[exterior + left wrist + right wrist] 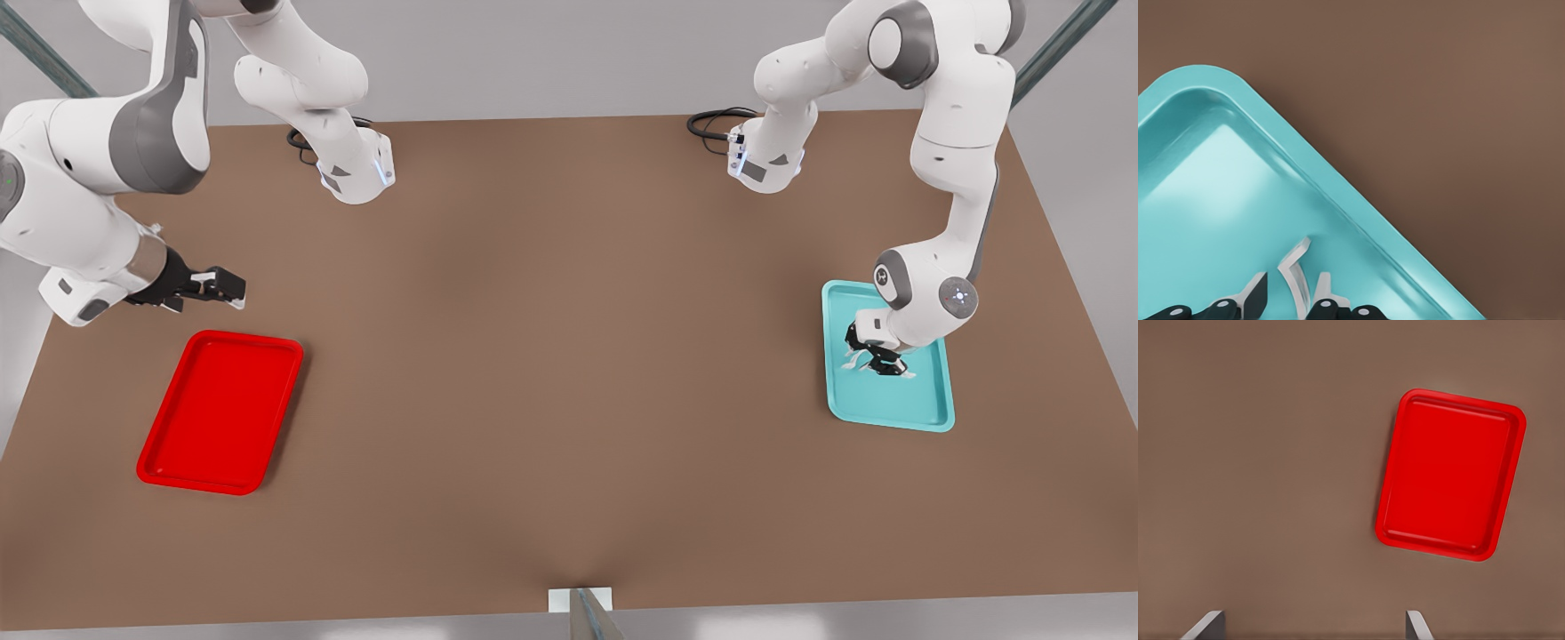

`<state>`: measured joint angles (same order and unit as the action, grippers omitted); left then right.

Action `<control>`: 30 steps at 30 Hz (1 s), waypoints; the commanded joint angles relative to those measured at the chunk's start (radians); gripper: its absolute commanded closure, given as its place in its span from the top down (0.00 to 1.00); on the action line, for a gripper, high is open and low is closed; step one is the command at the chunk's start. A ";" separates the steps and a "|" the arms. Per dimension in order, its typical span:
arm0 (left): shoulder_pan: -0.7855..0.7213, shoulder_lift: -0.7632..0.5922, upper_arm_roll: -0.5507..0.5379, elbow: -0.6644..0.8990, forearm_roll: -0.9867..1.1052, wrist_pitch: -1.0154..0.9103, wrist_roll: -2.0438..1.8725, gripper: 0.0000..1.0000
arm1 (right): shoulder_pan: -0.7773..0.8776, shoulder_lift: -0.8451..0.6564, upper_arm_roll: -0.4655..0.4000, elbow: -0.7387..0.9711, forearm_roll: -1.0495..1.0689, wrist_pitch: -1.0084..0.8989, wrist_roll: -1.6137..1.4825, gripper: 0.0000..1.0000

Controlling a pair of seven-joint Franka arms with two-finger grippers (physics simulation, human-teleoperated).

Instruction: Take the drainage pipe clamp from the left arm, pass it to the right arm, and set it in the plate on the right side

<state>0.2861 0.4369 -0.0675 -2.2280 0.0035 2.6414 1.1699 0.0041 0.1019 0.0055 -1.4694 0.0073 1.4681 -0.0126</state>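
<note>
The drainage pipe clamp (1294, 267), a thin white arched strap, lies in the teal tray (925, 409) on the front view's right. My left gripper (877, 360) is down in that tray, and its open fingers (1257, 295) stand on either side of the clamp (854, 360) with small gaps showing. The plate (222, 409) is a bright red tray on the front view's left, and nothing lies in it. My right gripper (222, 286) hovers open just beyond the plate's far edge, holding nothing. In the right wrist view the plate (1451, 473) lies ahead of its spread fingertips (1210, 623).
The brown table (569, 356) spans the scene, with both arm bases (356, 169) at its far edge. A small white bracket (580, 600) sits at the middle of the near edge. A wide stretch of bare table separates the two trays.
</note>
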 commanded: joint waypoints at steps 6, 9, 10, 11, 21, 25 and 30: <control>-0.001 0.008 0.000 0.004 0.001 0.002 0.031 0.38 | -0.010 0.002 0.001 -0.005 0.002 -0.002 -0.006 1.00; -0.001 0.008 0.000 0.005 0.001 0.002 0.031 0.33 | -0.012 0.002 0.001 -0.005 0.002 -0.002 -0.007 1.00; -0.001 0.008 0.000 0.005 0.000 0.002 0.030 0.30 | -0.013 0.002 0.001 -0.005 0.002 -0.002 -0.007 1.00; -0.001 0.008 0.000 0.005 0.001 0.002 0.030 0.28 | -0.013 0.002 0.001 -0.005 0.002 -0.002 -0.009 1.00; -0.008 -0.017 0.000 0.031 0.001 -0.027 -0.061 0.21 | -0.013 0.004 0.001 -0.005 0.002 -0.002 -0.010 1.00; -0.038 -0.069 -0.008 0.077 0.001 -0.130 -0.321 0.21 | -0.013 0.004 0.001 -0.005 0.002 -0.002 -0.010 1.00; -0.257 -0.138 -0.017 0.159 0.000 -0.331 -1.140 0.21 | -0.013 0.004 0.001 -0.005 0.002 -0.002 -0.010 1.00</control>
<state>0.0680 0.3052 -0.0827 -2.0798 0.0066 2.4598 0.9249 -0.0093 0.1072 0.0062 -1.4746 0.0082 1.4669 -0.0204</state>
